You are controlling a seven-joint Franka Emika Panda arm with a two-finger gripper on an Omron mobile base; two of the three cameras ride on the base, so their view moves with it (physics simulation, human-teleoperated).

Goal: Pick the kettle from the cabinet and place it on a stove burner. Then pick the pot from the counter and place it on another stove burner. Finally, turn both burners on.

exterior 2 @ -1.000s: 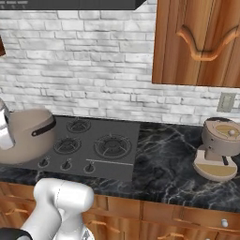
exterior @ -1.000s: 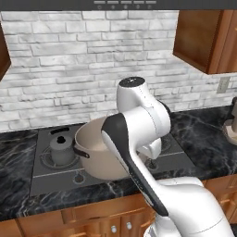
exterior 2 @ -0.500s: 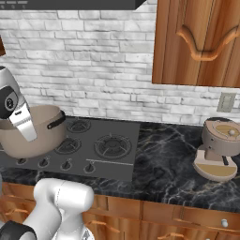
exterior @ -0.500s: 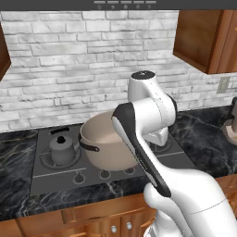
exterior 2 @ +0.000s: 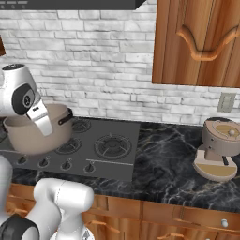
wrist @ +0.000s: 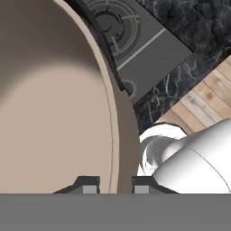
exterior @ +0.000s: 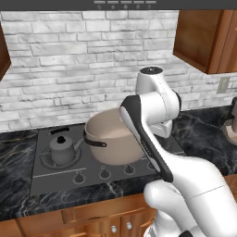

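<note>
The wide beige pot [exterior: 111, 138] hangs over the middle of the dark cooktop [exterior: 46, 178], to the right of the small dark grey kettle [exterior: 62, 148], which stands on the left burner. In the hand view my gripper [wrist: 115, 186] is shut on the pot's rim [wrist: 118, 135], one fingertip inside the pale wall and one outside. The right base view has the pot [exterior 2: 28, 138] at the cooktop's left side, partly behind my forearm, with a free burner [exterior 2: 112, 145] to its right. Whether the pot's base touches a grate is hidden.
Small round knobs [exterior 2: 89, 167] line the cooktop's front edge. Black marble counter [exterior 2: 164, 154] runs to the right, with a beige appliance [exterior 2: 218, 150] standing on it. Reddish wall cabinets [exterior 2: 201, 42] hang above the counter, and a brick wall is behind the stove.
The arm has swung to the right and carried the pot with it, from beside the kettle toward the middle of the cooktop. The kettle has stayed put.
</note>
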